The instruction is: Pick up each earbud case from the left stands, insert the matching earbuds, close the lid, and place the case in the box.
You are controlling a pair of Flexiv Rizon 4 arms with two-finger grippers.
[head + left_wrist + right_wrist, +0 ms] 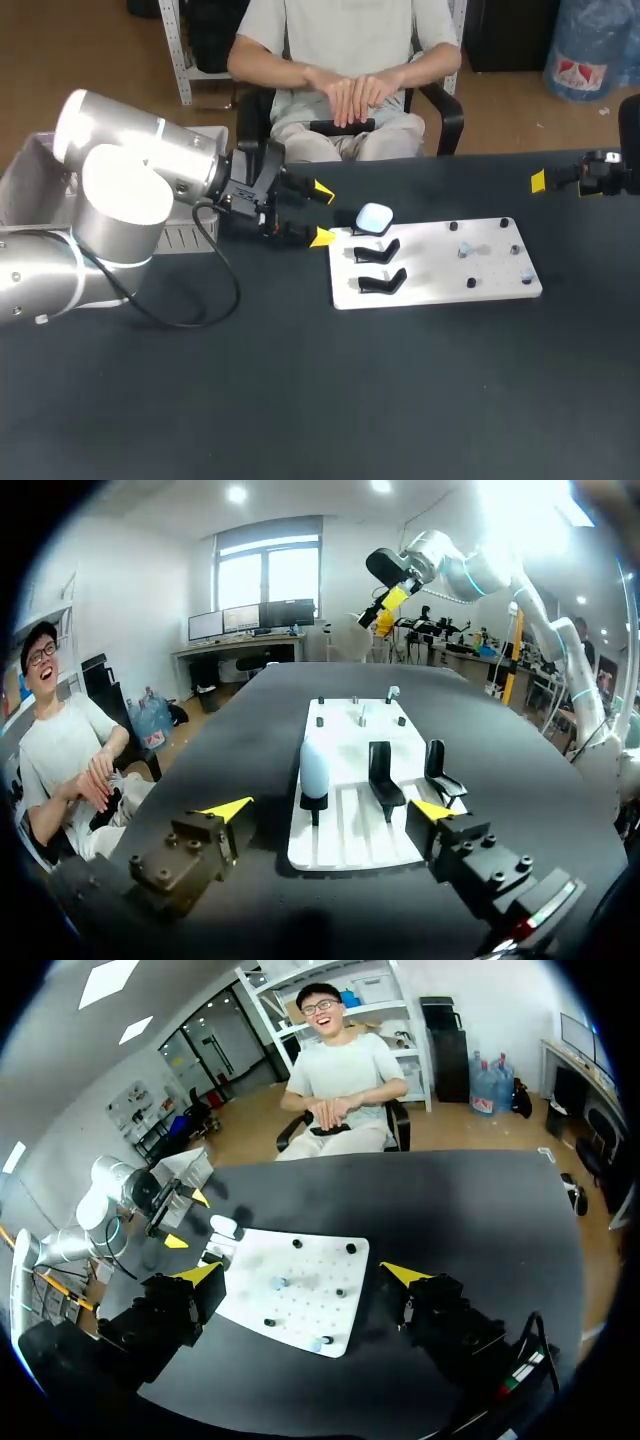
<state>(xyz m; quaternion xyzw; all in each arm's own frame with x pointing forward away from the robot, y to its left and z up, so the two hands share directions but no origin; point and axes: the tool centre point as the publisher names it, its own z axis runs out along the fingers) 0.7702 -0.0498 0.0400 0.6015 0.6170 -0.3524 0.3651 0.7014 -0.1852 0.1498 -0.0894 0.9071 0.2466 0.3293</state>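
One white board (440, 272) lies on the dark table (320, 400), with broad bare tabletop on its near side. It carries three black stands (383, 283): one holds the single pale earbud case (374, 218), and two are empty. There are also four dark pegs (453, 226) and two small pale pieces (465, 250). The left gripper (322, 213), spread wide and empty, hangs just beside the board's left edge. The right gripper (300, 1273), also wide and empty, is well apart at the table's far right edge.

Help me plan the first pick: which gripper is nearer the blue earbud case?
Left. The left gripper sits open just beside the earbud case; the right gripper hangs past the far end of the white board.
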